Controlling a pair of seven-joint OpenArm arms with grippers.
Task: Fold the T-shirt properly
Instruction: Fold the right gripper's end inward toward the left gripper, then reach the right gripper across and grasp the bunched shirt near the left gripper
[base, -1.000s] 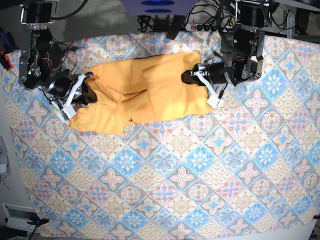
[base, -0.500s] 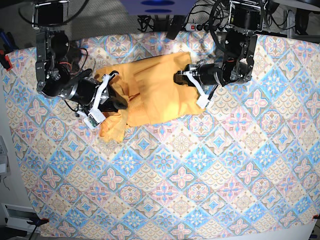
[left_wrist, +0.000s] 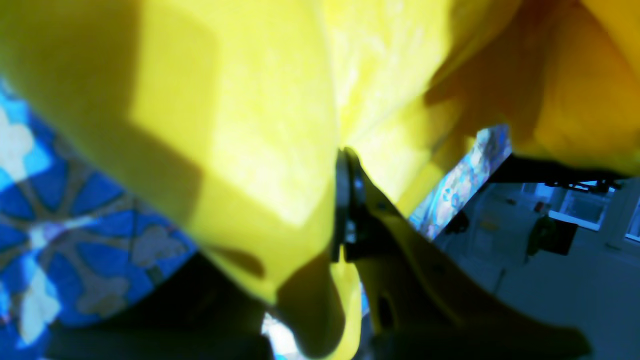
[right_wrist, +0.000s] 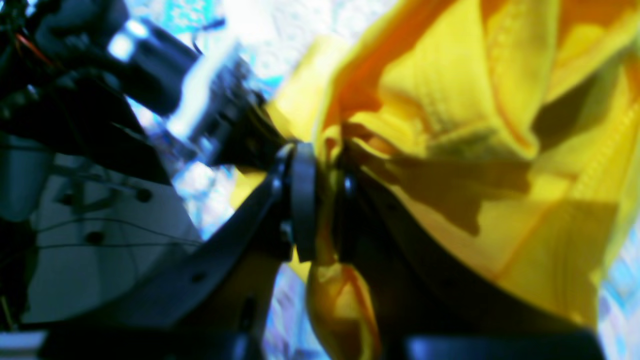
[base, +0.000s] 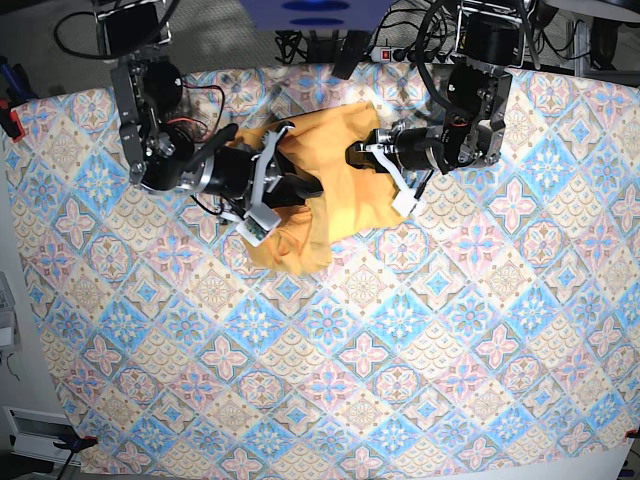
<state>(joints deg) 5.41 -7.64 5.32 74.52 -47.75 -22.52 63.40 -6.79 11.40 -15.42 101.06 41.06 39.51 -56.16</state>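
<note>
The pale yellow-orange T-shirt (base: 340, 205) lies bunched at the back middle of the table, folded in on itself. My right gripper (base: 300, 188), coming from the base view's left, is shut on a gathered fold of the T-shirt (right_wrist: 475, 100). In the right wrist view the fabric is pinched between its dark fingers (right_wrist: 302, 200). My left gripper (base: 355, 155) reaches in from the base view's right and is shut on the shirt's other edge. Yellow fabric (left_wrist: 240, 125) drapes over that closed gripper (left_wrist: 345, 165). The two grippers stand close together.
A blue-pink-beige tile-patterned cloth (base: 400, 350) covers the whole table. A power strip and cables (base: 400, 50) lie behind the table's back edge. Both arm bases stand at the back corners.
My right gripper has carried its side of the T-shirt across toward the left gripper, folding the shirt over. The left gripper has shifted slightly toward it. The shirt is now narrower.
</note>
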